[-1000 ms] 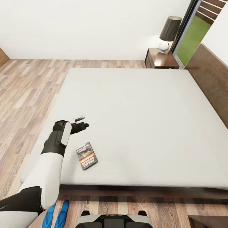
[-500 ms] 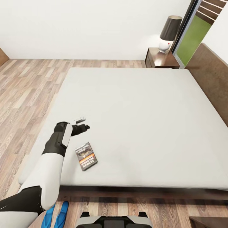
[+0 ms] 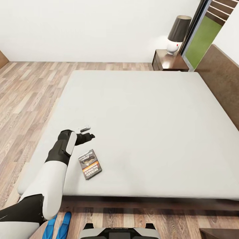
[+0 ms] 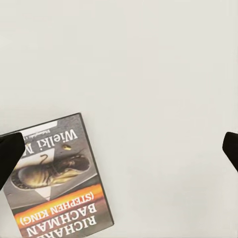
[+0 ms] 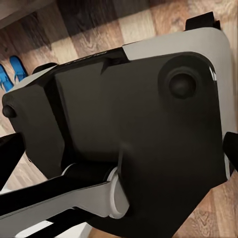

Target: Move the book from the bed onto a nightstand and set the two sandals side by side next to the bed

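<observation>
The left claw [image 3: 87, 132] hovers spread wide above the bed [image 3: 139, 126], just beyond the book [image 3: 90, 163], which lies flat on the mattress near its foot edge. The right claw [image 5: 121, 148] also gapes, over the robot's base [image 5: 144, 129]. Two blue sandals [image 3: 59, 224] lie together on the floor beside the bed.

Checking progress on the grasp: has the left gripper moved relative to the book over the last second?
Yes. The left gripper has come slightly nearer the book, which lies unmoved on the bed.

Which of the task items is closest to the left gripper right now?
The book on the bed, just below the left gripper; the blue sandals lie on the floor.
</observation>
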{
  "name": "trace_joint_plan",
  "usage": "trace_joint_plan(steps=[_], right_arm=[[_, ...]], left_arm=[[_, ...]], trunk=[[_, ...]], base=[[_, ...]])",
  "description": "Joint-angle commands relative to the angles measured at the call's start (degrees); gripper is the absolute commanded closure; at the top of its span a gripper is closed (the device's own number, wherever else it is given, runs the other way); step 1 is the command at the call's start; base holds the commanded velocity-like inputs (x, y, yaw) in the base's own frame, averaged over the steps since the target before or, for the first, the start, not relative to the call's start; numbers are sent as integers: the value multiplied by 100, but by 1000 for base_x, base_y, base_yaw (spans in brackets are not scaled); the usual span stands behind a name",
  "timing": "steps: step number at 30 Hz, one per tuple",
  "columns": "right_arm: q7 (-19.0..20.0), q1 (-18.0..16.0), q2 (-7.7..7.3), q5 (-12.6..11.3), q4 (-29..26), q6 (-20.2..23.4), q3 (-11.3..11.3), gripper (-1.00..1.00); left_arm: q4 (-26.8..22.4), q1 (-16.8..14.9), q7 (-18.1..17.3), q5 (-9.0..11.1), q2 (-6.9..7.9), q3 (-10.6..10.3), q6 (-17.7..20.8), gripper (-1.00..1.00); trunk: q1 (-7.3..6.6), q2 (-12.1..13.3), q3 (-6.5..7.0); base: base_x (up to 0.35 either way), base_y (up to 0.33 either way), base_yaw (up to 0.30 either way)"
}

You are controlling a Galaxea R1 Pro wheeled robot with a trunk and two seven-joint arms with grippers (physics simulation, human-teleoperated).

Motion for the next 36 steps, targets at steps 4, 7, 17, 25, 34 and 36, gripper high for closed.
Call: trace_joint_plan(steps=[4,7,17,25,34,36], right_arm=[[0,-2,-3,-58,-18,12,14,-100],[-2,-2,0,-58,-40,16,16,-100],[-5,-2,-1,-58,-306,33,21,-100],[-19,-2,-8,-58,-336,16,16,-100],[-30,-2,-13,-58,-337,11,6,-100],[-31,-2,-12,-60,-337,7,5,-100]], left_arm=[[-3,-1,45,64,-1,19,25,-100],[-3,0,42,64,-1,22,25,-100],[-2,0,49,71,-12,9,25,-100],[-2,45,39,80,-29,3,25,-100],[-2,117,34,78,-33,2,25,-100],[-2,120,36,76,-34,0,25,-100]], trunk=[[90,-167,-77],[155,-287,-131],[375,-688,-311],[551,-1009,-454],[749,-1370,-616],[792,-1450,-652]], base=[[0,0,0],[0,0,0],[0,0,0],[0,0,0],[0,0,0],[0,0,0]])
